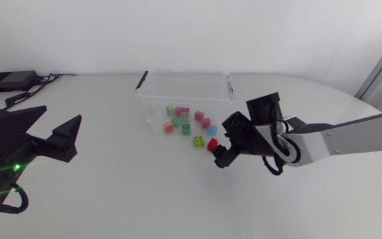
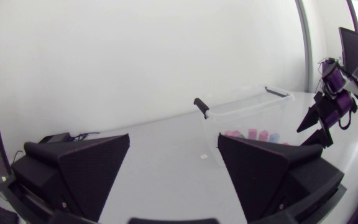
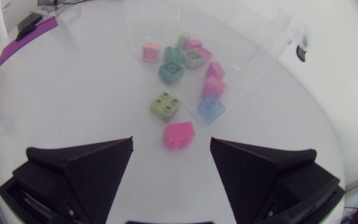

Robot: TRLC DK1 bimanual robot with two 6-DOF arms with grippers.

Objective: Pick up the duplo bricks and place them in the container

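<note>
A clear plastic container [image 1: 150,85] stands mid-table, and several pastel bricks [image 1: 182,119] show through its walls. On the table just outside it lie a green brick [image 1: 197,140] and a pink-red brick [image 1: 212,147]. My right gripper [image 1: 220,151] hangs open over the pink-red brick. From the right wrist, that brick [image 3: 179,135] lies between the fingers of the gripper [image 3: 171,143], untouched, with the green brick [image 3: 165,105] and a blue brick [image 3: 211,109] ahead. At the table's left side my left gripper [image 1: 63,114] is open and empty, far from the bricks.
A black box with cables [image 1: 8,81] sits at the back left corner. In the left wrist view, the container [image 2: 247,115] and my right gripper [image 2: 322,121] stand ahead of the open left gripper [image 2: 174,138]. White tabletop lies on all sides of the container.
</note>
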